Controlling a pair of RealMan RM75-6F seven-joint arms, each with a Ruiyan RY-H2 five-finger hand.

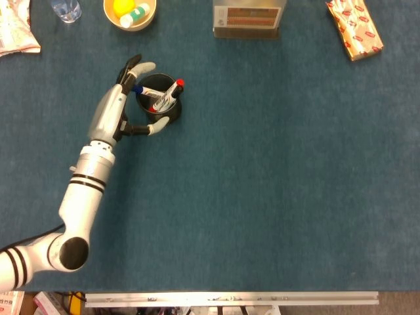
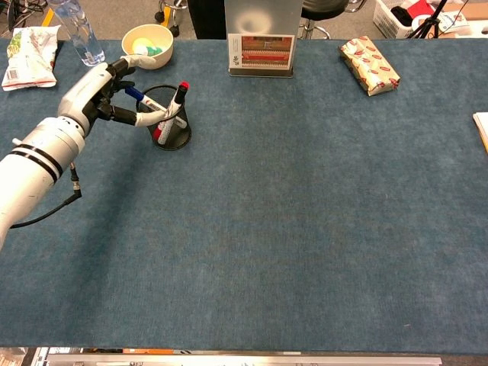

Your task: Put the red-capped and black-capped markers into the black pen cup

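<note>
Markers stand in the black pen cup (image 1: 158,100) at the upper left of the head view, so the task looks nearly or wholly done, and the risks are now about the retreat

Nearest, the left hand (image 1: 121,108) sits just left of the cup with its fingers spread and nothing in its grasp. One pale fingertip (image 1: 155,127) reaches along the cup's near side, and I cannot tell whether it touches the wall. If the hand sweeps right or rotates as it pulls away, that finger could hook the cup and tip it, spilling the markers onto the table (image 1: 275,184). A blue-capped pen (image 2: 136,95) slants out of the cup toward the hand in the chest view; catching it on the way out could lever the cup over as well. A straight withdrawal away from the cup looks safest

The cup is a dark mesh cylinder, upright on the blue table. The red-capped marker (image 2: 178,97) leans right against the rim, its cap well above it, its pale barrel down inside. A dark-tipped marker lies close beside it, and I take it for the black-capped one without being sure. Tall leaning markers make the light cup top-heavy

Farther up, a cream bowl (image 1: 129,13) sits near the frame's top edge. The right hand shows in neither view
</note>
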